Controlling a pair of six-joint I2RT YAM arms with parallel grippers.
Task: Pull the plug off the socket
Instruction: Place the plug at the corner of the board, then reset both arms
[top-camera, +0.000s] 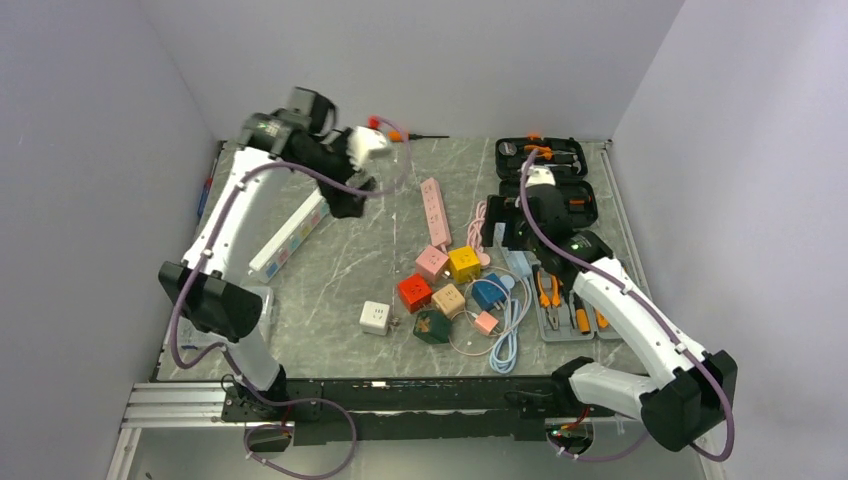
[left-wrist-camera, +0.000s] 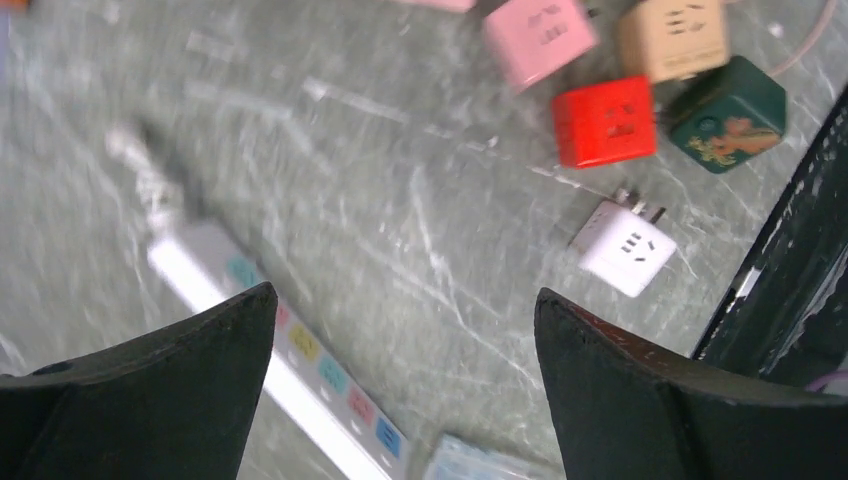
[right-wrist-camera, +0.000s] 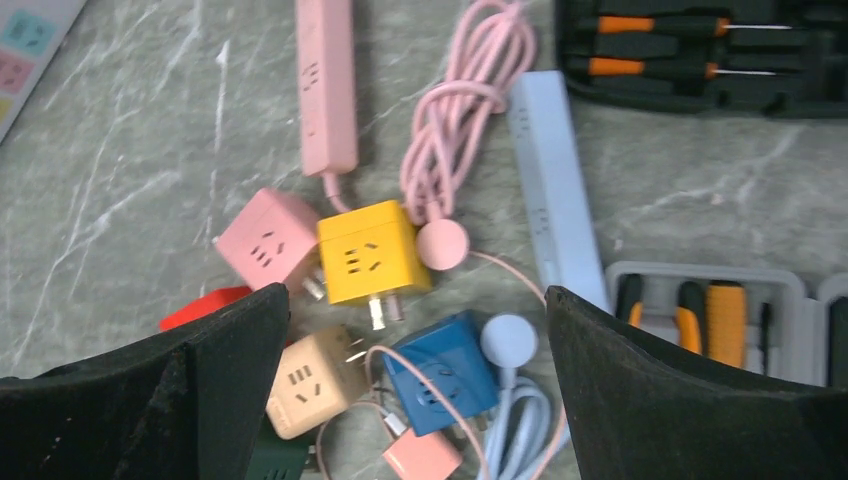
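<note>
White plug (top-camera: 374, 317) looks out; nothing seems left to pull.
Top: it lies on the worktop (top-camera: 340, 270), well apart from the white strip (top-camera: 290, 235). Left wrist: your left gripper (left-wrist-camera: 405, 292) gapes empty near the strip. Right wrist: right gripper (right-wrist-camera: 412, 300) released, empty.

Left arm (top-camera: 225, 215) extended toward the far left, wrist angled downward. Left fingers (left-wrist-camera: 150, 400) spread wide, nothing between them. Right arm (top-camera: 625, 300) reaches forward on the right side. Right fingers (right-wrist-camera: 690, 400) equally wide apart, empty.
</note>
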